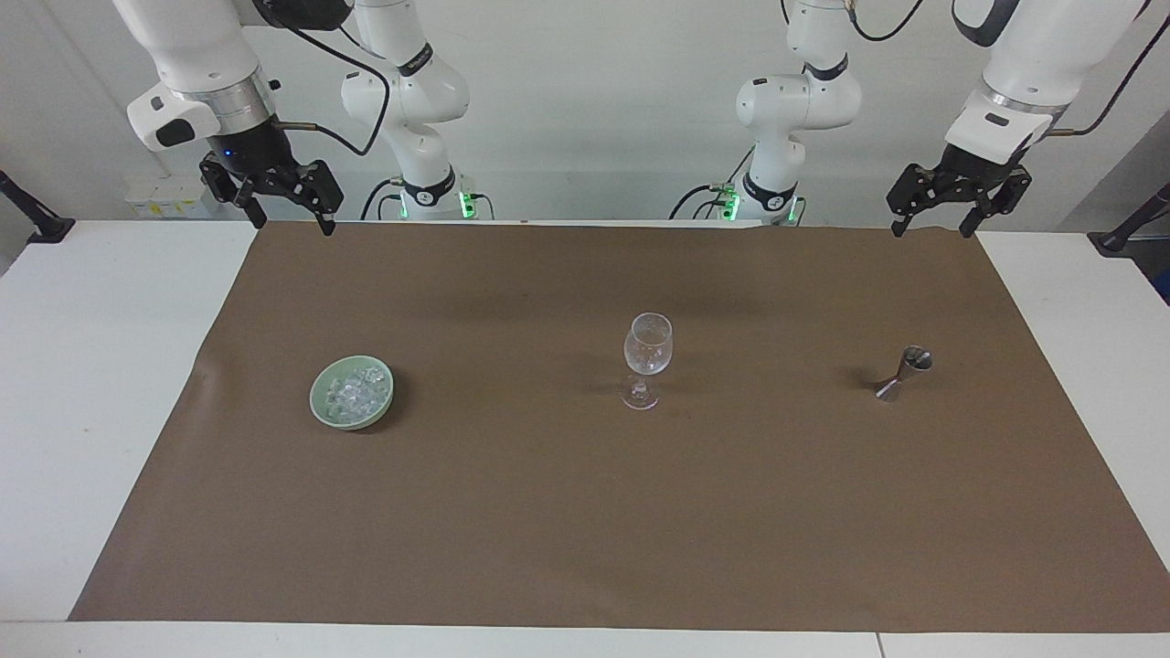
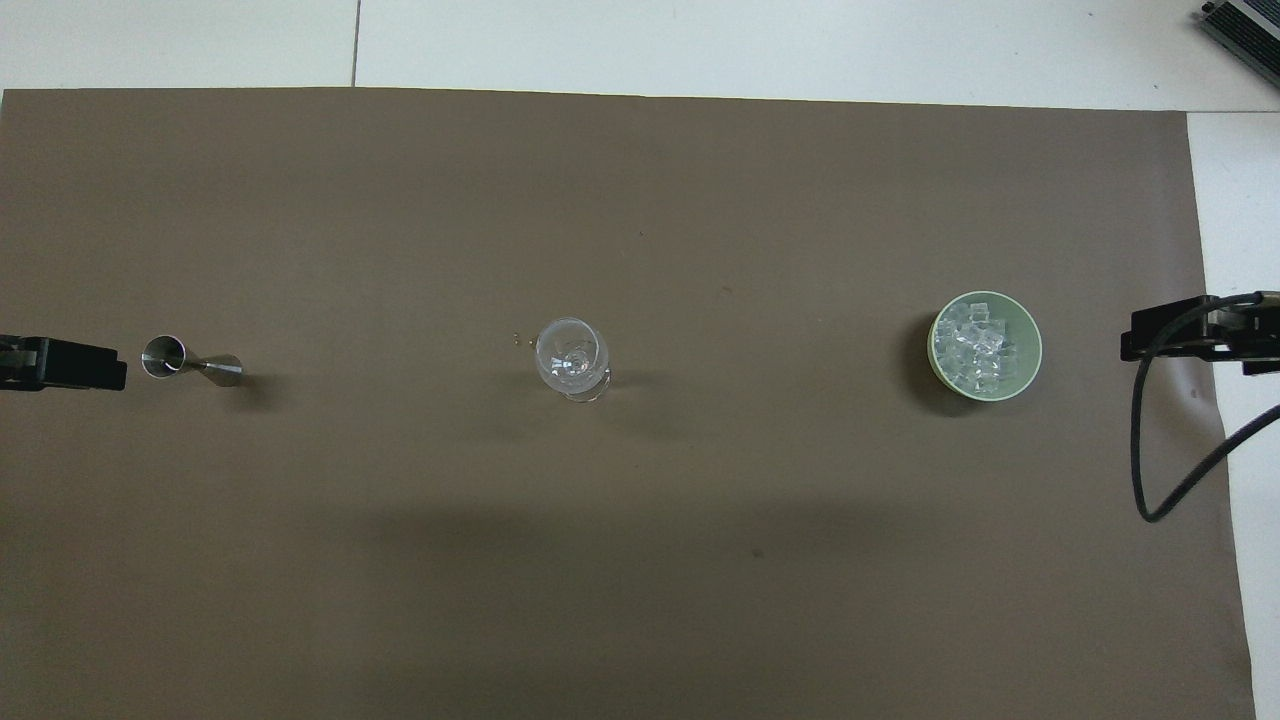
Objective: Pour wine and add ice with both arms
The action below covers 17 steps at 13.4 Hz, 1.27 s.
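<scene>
Centrally, clear stemmed wine glass [image 1: 647,370] stands upright on brown mat [image 1: 585,512]. Pale green bowl [image 1: 322,408] of ice [image 1: 358,393] sits toward right arm's end; steel jigger [image 1: 905,373] toward left arm's end. Right gripper [image 1: 292,219] and left gripper [image 1: 936,221] hang raised over mat's right and left ends, fingers spread wide, holding nothing. Both arms wait.

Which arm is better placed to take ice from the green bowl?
The right arm. Its open right gripper hangs at the bowl's end of the table, where the ice lies. The left gripper hangs at the jigger's end.
</scene>
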### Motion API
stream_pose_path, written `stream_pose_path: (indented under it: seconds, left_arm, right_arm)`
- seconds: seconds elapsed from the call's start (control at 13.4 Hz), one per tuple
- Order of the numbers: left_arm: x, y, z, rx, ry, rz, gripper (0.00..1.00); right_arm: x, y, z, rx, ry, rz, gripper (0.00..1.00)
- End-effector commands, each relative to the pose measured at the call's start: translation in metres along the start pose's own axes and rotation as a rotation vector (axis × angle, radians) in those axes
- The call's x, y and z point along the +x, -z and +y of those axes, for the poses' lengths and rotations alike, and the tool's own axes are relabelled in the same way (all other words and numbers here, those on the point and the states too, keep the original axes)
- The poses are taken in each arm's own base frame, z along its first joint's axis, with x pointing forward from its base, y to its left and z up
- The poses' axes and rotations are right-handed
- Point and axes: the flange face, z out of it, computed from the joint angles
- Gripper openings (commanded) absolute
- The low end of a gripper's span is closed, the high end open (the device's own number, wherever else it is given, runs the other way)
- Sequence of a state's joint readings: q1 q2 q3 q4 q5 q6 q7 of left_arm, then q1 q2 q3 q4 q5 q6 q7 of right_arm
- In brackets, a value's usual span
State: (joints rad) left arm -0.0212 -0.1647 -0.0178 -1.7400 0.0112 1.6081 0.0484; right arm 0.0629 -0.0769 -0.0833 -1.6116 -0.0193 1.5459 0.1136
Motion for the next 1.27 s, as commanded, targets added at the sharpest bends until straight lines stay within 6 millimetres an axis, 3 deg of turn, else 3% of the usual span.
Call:
stream_pose_path:
  seconds: [0.0,0.52,1.05,1.2]
  left_arm:
    - [-0.008,-0.002,-0.002,-0.005,-0.009,0.006,1.00]
    - [-0.005,-0.001,-0.007,-0.003,0.022,0.025,1.00]
    - [-0.014,-0.006,-0.046,-0.088,0.437,0.004,1.00]
    - [-0.015,-0.007,-0.049,-0.098,0.456,0.005,1.00]
  right_arm:
    - [-0.007,0.001,0.001,0.003,0.015,0.005,1.00]
    - [-0.007,0.001,0.001,0.003,0.015,0.005,1.00]
    - [-0.007,0.000,0.001,0.003,0.015,0.004,1.00]
    - [-0.007,0.000,0.001,0.003,0.015,0.004,1.00]
